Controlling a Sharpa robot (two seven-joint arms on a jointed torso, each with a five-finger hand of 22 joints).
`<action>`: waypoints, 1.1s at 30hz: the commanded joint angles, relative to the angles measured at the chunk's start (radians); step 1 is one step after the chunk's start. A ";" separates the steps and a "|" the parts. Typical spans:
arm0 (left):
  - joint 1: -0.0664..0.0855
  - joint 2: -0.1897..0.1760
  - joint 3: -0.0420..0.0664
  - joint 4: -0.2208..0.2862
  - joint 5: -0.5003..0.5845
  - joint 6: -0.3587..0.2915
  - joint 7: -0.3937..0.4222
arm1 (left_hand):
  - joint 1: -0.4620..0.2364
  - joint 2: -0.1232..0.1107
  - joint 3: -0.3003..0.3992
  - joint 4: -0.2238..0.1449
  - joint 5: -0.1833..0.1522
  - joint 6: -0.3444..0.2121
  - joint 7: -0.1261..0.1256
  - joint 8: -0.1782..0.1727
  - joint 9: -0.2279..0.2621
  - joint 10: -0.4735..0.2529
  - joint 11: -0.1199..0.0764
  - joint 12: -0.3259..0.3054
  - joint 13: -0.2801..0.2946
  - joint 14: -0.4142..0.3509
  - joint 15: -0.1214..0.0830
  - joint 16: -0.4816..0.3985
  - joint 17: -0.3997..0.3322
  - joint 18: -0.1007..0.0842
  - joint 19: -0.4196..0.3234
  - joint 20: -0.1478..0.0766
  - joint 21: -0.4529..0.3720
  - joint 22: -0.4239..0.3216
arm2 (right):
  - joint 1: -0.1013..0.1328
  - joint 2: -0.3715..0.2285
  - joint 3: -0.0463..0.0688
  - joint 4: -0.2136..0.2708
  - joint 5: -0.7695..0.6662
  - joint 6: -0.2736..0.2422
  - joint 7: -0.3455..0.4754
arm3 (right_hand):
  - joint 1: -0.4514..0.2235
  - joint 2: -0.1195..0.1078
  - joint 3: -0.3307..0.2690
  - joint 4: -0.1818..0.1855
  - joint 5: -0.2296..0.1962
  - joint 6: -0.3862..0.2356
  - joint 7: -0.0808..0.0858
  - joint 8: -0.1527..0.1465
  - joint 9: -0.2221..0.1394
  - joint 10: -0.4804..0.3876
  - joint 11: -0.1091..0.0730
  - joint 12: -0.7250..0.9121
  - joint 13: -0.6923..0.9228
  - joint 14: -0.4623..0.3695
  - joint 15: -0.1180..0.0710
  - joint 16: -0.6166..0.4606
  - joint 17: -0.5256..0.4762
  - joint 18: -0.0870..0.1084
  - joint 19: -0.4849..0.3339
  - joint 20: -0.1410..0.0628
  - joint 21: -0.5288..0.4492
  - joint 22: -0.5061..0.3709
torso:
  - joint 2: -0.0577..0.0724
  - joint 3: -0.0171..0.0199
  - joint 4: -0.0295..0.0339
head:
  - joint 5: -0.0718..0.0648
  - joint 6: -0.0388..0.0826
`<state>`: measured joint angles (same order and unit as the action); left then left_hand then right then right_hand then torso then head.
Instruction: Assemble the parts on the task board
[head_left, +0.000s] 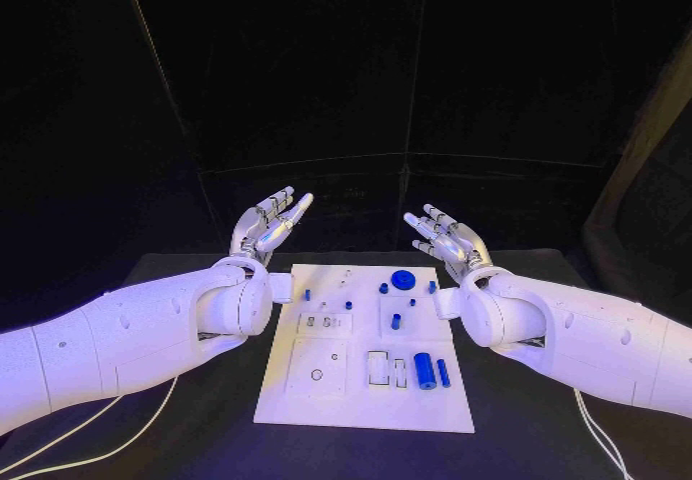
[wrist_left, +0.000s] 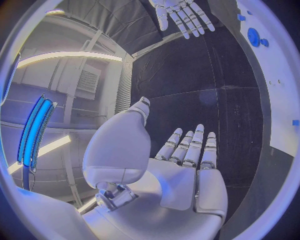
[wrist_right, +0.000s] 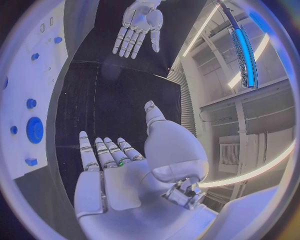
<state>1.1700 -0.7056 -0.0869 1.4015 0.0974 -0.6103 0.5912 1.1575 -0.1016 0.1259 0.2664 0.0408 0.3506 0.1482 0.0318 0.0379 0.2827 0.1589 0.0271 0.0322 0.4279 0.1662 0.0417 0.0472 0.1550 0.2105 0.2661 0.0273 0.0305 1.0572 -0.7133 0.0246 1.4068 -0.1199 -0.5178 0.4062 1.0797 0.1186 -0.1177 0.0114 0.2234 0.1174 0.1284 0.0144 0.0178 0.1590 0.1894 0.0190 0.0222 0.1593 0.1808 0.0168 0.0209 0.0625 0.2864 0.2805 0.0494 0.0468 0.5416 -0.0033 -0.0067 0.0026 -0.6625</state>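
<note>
The white task board (head_left: 368, 400) lies flat in the middle of the black table. Small blue parts lie on it: a round disc (head_left: 404, 278), a thick cylinder (head_left: 424, 369), a thin peg (head_left: 444, 373) and several small pieces near the far end. My left hand (head_left: 271, 224) is raised above the table beyond the board's far left corner, fingers spread, holding nothing. My right hand (head_left: 446, 236) is raised beyond the far right corner, fingers also spread and empty. The left wrist view shows my left hand (wrist_left: 181, 170) with the right hand (wrist_left: 181, 15) across from it.
The black table (head_left: 188, 420) extends on both sides of the board. A white cable (head_left: 101, 430) trails over the table at the near left, another cable (head_left: 599, 430) at the near right. Dark curtains stand behind the table.
</note>
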 joint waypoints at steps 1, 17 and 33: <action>0.002 0.001 0.000 -0.001 0.031 0.061 0.055 | 0.044 -0.004 0.003 0.016 0.007 0.019 0.050 0.008 0.002 0.020 0.006 0.007 0.003 0.021 0.006 0.006 0.003 0.020 0.007 0.014 0.006 0.002 | 0.003 0.008 0.004 -0.019 -0.101 0.172 -0.067 | 0.058 0.007 -0.005 -0.014 0.028 0.031 0.112 0.008 0.005 0.028 0.017 0.007 0.004 0.025 0.015 0.008 0.004 0.020 0.018 0.010 0.010 0.004 | 0.000 -0.0003 -0.0003 | 0.000 0.000; 0.002 -0.036 0.000 -0.004 0.042 0.120 0.060 | 0.109 0.035 0.003 -0.032 0.008 0.445 0.104 0.108 0.053 0.569 0.050 0.134 0.057 0.500 0.006 0.156 0.062 0.029 0.550 0.017 0.190 0.091 | 0.005 0.000 0.008 -0.104 -0.394 0.094 -0.021 | 0.267 0.013 0.065 -0.203 0.015 0.733 0.105 0.142 0.066 0.784 0.000 0.135 0.043 0.800 -0.022 0.150 0.047 0.123 0.503 -0.006 0.233 0.094 | 0.003 -0.0012 -0.0022 | -0.001 0.003; 0.008 -0.161 0.000 0.178 -0.080 0.186 0.017 | 0.179 0.051 -0.029 -0.151 0.008 0.612 0.053 0.114 0.038 0.789 -0.013 0.130 0.035 0.752 -0.072 0.204 0.120 0.030 0.774 -0.057 0.241 0.088 | 0.098 0.003 0.010 -0.144 -1.066 0.183 -0.238 | 0.278 -0.024 0.147 -0.301 -0.012 0.923 0.044 0.085 0.049 1.029 -0.086 0.051 0.041 1.258 -0.159 0.229 0.112 0.121 0.765 -0.155 0.558 0.254 | 0.081 -0.0004 0.0149 | -0.022 0.031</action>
<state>1.1747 -0.8603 -0.0878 1.5615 0.0625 -0.4642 0.6187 1.3296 -0.0523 0.0983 0.1197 0.0442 0.9597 0.2000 0.1511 0.0767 1.0652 0.1446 0.1623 0.0676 1.1745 0.0949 0.2516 0.1668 0.1698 0.9786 0.2079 0.2700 0.1195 1.1462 -0.7137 0.0328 1.2633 -0.9147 -0.3789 0.2732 1.3397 0.1211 0.0026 -0.2657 0.2153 0.9633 0.1964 0.1177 0.0679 1.0879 0.1381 0.0951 0.0607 1.2090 0.0790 0.1897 0.0889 0.1716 0.9492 0.1837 0.4494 0.2159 0.5990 -0.0047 0.0014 -0.0145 -0.6363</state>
